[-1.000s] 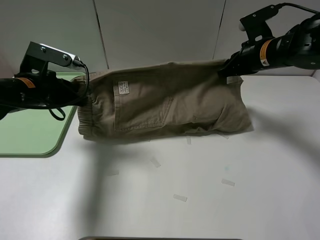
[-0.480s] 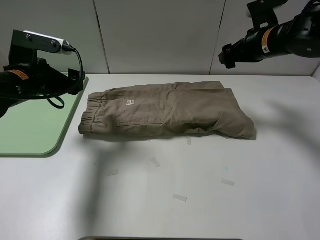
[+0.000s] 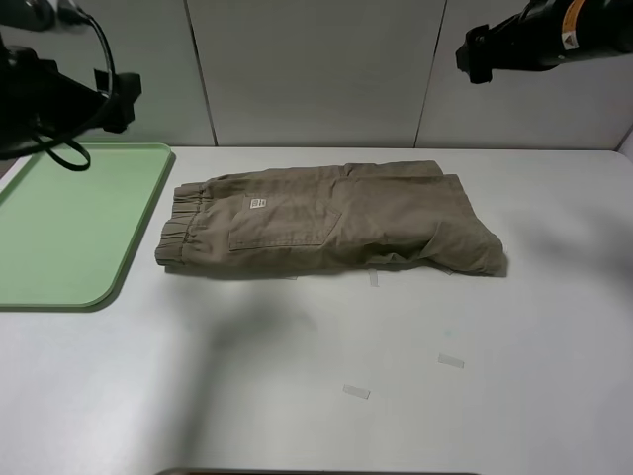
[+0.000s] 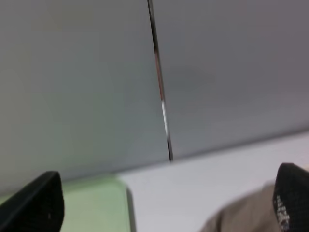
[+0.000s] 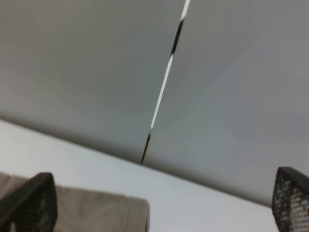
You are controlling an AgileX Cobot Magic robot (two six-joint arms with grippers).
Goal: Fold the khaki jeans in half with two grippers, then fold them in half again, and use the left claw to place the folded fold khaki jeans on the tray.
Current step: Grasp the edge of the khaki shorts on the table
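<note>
1. Now the khaki jeans (image 3: 326, 220) lie flat on the white tabletop (image 3: 396, 426). They are folded over into one long shape.
2. Their stretchy waistband end points toward the tray (image 3: 59, 237). It is just beside the tray's rim, not on it. A small white label (image 3: 257, 204) shows on top of the jeans.
3. The tray is pale green and sits on the left in the high view.
4. The left pincer (image 3: 121, 99) hangs high up, above the tray's far edge. Its two fingers (image 4: 34, 205) are spread wide with nothing between them.
5. The right pincer (image 3: 477, 54) hangs high up by the grey wall (image 3: 316, 69), past the far right end of the jeans. It is spread wide too and holds nothing.
6. A few small bits of tape (image 3: 356, 392) lie on the tabletop, apart from the jeans.
</note>
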